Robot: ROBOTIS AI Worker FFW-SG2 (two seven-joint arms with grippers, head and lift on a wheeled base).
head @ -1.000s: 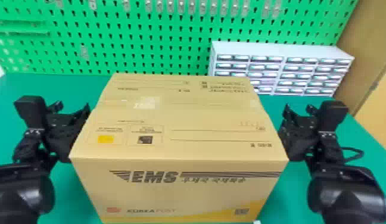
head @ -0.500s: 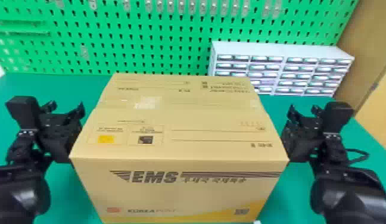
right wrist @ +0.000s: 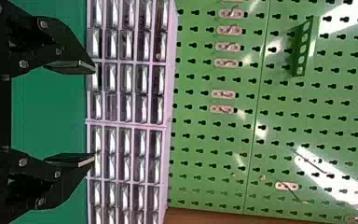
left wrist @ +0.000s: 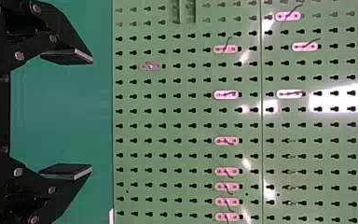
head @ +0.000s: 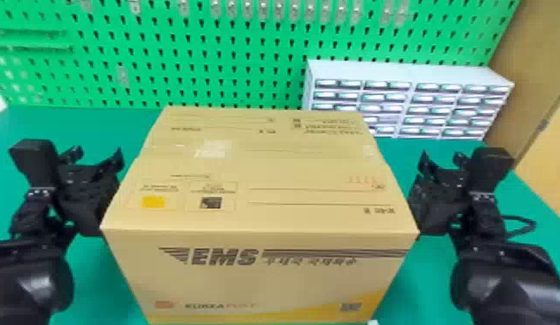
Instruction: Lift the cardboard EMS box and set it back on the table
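Box point(head: 266, 181) unmoved — left gripper point(head: 97, 154) farther off

We seem to be in a workshop, or a lab's work corner. We see a green pegboard point(head: 231, 56) rising behind a green surface point(head: 80, 127), with small metal hooks point(left wrist: 226, 94) fixed in rows and a green holder with round holes point(right wrist: 303, 46) mounted on it. Before the board we find a pale small-parts drawer cabinet point(head: 404, 72), many little drawers across its front.
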